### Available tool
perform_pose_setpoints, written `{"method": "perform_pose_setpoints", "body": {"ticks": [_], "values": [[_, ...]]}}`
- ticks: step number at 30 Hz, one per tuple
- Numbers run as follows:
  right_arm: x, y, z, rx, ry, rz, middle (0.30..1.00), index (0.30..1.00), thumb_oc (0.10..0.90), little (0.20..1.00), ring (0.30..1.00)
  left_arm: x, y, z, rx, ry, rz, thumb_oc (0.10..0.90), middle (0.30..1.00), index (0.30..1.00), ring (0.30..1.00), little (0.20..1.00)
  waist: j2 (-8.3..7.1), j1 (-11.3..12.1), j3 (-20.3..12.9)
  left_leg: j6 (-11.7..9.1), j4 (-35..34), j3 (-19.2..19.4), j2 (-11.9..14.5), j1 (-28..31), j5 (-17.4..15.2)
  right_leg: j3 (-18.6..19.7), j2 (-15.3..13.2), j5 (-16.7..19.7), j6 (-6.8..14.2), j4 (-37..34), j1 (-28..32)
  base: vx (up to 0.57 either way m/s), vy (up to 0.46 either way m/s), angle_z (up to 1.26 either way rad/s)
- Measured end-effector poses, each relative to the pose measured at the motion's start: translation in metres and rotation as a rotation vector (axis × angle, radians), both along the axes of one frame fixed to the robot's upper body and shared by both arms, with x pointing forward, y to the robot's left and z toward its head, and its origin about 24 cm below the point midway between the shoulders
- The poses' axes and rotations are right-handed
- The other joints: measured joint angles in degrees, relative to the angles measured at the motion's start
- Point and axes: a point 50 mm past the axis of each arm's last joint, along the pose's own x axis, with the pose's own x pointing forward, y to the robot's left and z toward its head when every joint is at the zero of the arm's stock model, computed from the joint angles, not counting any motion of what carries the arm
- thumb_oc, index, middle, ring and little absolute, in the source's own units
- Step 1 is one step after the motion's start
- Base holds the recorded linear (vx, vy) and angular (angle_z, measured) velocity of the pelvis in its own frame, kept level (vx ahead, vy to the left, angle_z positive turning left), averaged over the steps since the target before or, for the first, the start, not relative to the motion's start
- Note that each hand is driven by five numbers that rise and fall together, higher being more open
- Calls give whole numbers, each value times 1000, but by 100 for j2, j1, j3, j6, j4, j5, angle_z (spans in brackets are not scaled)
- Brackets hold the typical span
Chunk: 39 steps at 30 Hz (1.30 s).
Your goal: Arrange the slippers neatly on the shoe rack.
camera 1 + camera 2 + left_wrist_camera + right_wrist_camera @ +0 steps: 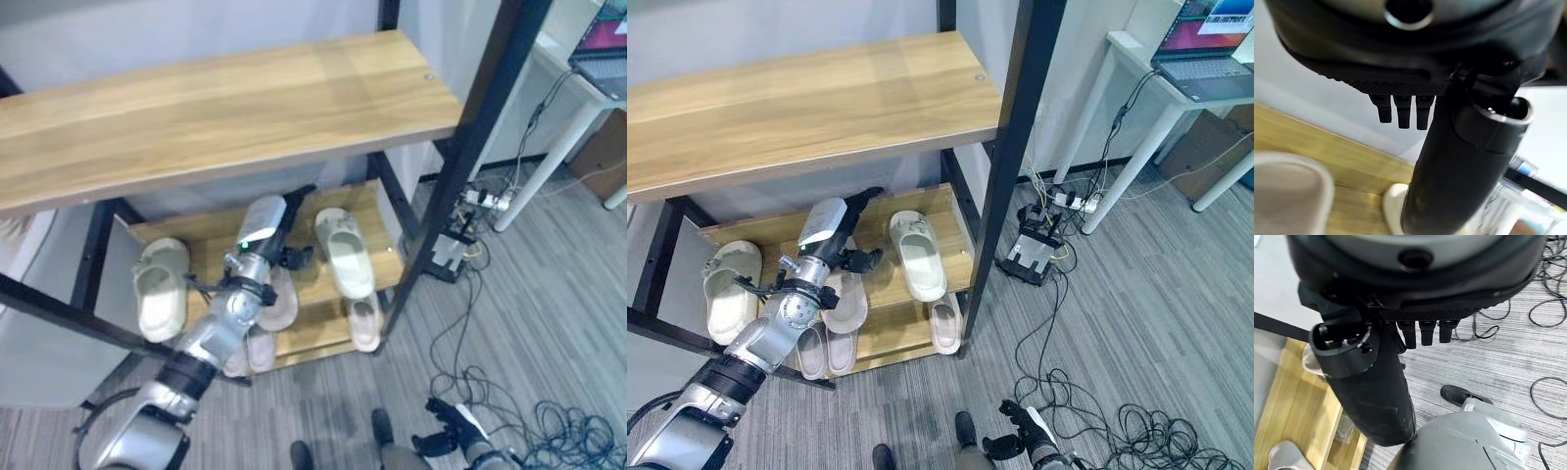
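The shoe rack has a bare wooden top shelf (pixel 216 108). On its middle shelf (pixel 206 250) lie a cream slipper (pixel 162 286) at the left and another cream slipper (pixel 345 250) at the right. Between them lies a beige slipper (pixel 844 302), partly under my left arm. My left hand (pixel 292 211) reaches in above the middle shelf, between the cream slippers, open and holding nothing. More beige slippers (pixel 828 351) sit on the lowest shelf, one of them (pixel 943 323) at its right end. My right hand (pixel 1422 330) hangs open over the floor, low beside the rack.
The rack's black front upright (pixel 1004 176) stands right of the slippers. Past it on the grey floor lie a black device (pixel 1029 250), a power strip (pixel 1063 201) and loose cables (pixel 1156 431). A white desk (pixel 1176 93) with a laptop stands at the far right.
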Motion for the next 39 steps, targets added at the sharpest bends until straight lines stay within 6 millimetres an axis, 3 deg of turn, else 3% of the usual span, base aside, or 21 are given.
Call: {"method": "perform_pose_setpoints", "body": {"ticks": [5,10,14,16,22,39], "values": [[6,2,1,0,-18,-2,900,900,800,900,900,2,12,13,98,-89,55,800,900,900,900,900,-53,29,145,-1,-4,-12,-4,39,0,-34,-10,-2,3,10,58,25,10,3],[6,4,0,15,-18,-18,900,900,800,900,900,2,23,17,68,-113,118,800,900,900,900,900,-125,69,256,-1,-4,-57,-2,134,0,-71,-12,-17,18,0,179,17,-5,5],[6,7,-1,34,-14,-34,900,900,800,900,900,-3,35,13,55,-106,160,800,900,900,900,900,-144,72,268,-2,-4,-83,-4,179,-3,-78,-11,-23,19,-1,231,8,-2,2],[4,8,-4,39,1,-44,900,900,800,900,900,-9,41,1,54,-70,179,800,900,900,900,900,-175,91,288,-5,-6,-86,-1,235,-12,-82,-12,-64,30,-2,287,0,0,0],[-1,6,-8,33,26,-66,900,900,800,900,900,-16,40,-11,23,-37,177,800,900,900,900,900,-204,205,297,-3,-6,-96,-7,232,-13,-93,-18,-61,26,-2,288,1,1,1],[-3,7,-13,50,60,-105,900,900,800,900,900,-26,36,-21,-68,7,135,800,900,900,900,900,-219,205,283,1,-5,-143,-8,344,-13,-133,-21,-51,16,0,424,2,0,2]]}}
